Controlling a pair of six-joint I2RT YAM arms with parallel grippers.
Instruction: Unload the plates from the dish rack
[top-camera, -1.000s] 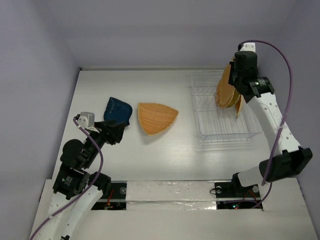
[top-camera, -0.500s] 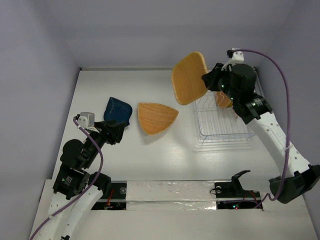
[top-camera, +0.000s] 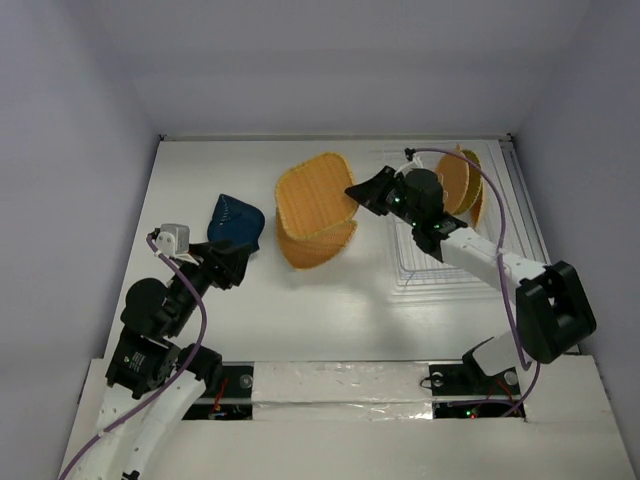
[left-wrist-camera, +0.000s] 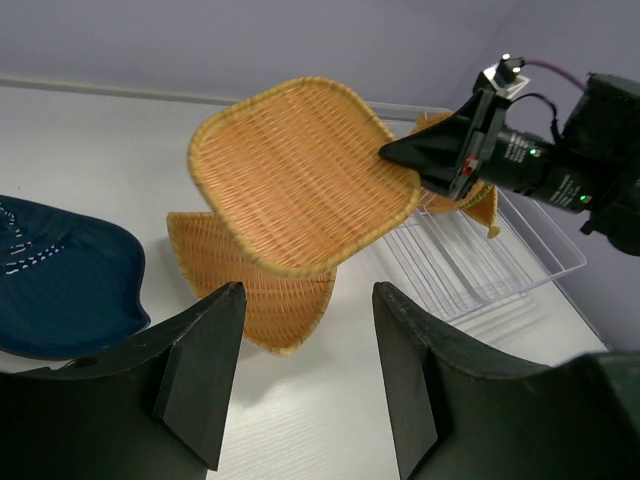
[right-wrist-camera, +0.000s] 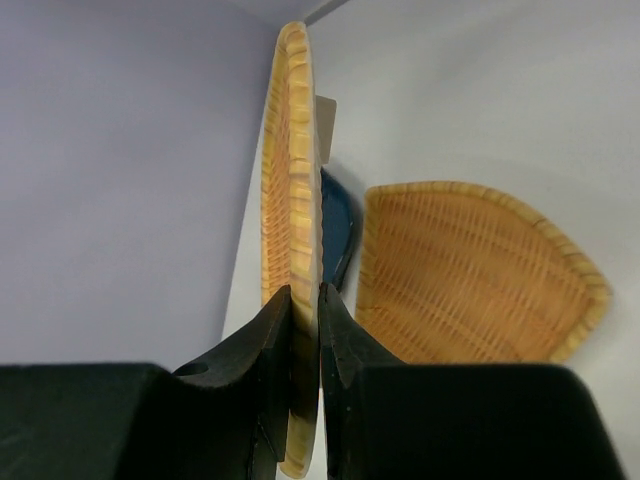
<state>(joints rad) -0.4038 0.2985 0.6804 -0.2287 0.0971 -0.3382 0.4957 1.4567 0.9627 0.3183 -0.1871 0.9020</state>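
My right gripper (top-camera: 358, 192) is shut on the rim of an orange rounded-square woven plate (top-camera: 310, 195), holding it tilted in the air. Under it an orange leaf-shaped plate (top-camera: 325, 250) lies flat on the table. The right wrist view shows the held plate (right-wrist-camera: 290, 180) edge-on between the pads of my right gripper (right-wrist-camera: 305, 320). A dark blue plate (top-camera: 237, 220) lies left of the leaf plate. More orange plates (top-camera: 462, 182) stand in the dish rack (top-camera: 430, 272) on the right. My left gripper (left-wrist-camera: 305, 370) is open and holds nothing, near the blue plate (left-wrist-camera: 60, 285).
The right arm reaches across the rack's left side. Purple walls close the table at the back and both sides. The left arm's purple cable (top-camera: 195, 330) loops beside its wrist.
The right arm lifted an orange woven plate out of the rack and swung it left and down, over the leaf plate. The left arm stayed still.
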